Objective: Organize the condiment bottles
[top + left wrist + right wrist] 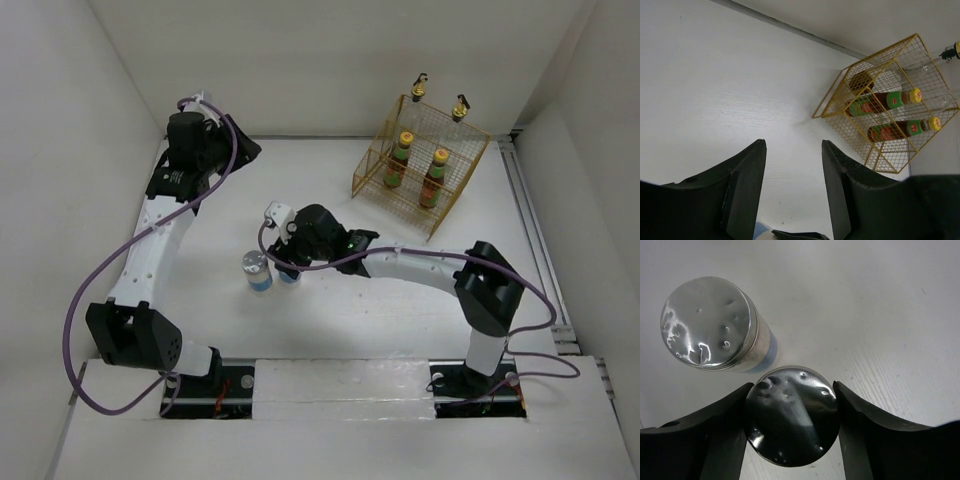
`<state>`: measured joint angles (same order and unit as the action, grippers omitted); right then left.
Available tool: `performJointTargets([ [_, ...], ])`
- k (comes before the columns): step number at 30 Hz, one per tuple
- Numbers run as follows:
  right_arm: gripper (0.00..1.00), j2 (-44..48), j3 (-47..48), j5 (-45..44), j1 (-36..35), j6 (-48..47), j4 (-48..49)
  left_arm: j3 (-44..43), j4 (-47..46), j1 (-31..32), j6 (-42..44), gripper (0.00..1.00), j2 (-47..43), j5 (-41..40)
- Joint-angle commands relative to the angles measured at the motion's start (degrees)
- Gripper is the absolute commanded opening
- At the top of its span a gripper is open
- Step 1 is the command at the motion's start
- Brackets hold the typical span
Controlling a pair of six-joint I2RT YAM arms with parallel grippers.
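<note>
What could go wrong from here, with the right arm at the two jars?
1. The second jar stands right beside the held jar, so a sideways swing of the right gripper could tip it.
2. The fingers press at the shiny lid, high up; the jar might slip or tilt when lifted.
3. The yellow rack already holds sauce bottles, which a careless placement could bump.
</note>
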<state>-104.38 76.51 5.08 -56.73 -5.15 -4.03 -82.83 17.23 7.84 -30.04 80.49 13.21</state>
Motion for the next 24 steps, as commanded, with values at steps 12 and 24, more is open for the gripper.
performJointTargets([
  [12, 0.22, 18.4, 6.7, -5.6, 18.3, 1.4, 0.0, 1.4, -1.1, 0.1, 1.2, 0.44, -1.8, 0.9],
  [24, 0.2, 5.0, 24.1, -1.6, 34.9, -0.5, -2.6, 2.0, -1.2, 0.1, 1.2, 0.44, -1.8, 0.4],
])
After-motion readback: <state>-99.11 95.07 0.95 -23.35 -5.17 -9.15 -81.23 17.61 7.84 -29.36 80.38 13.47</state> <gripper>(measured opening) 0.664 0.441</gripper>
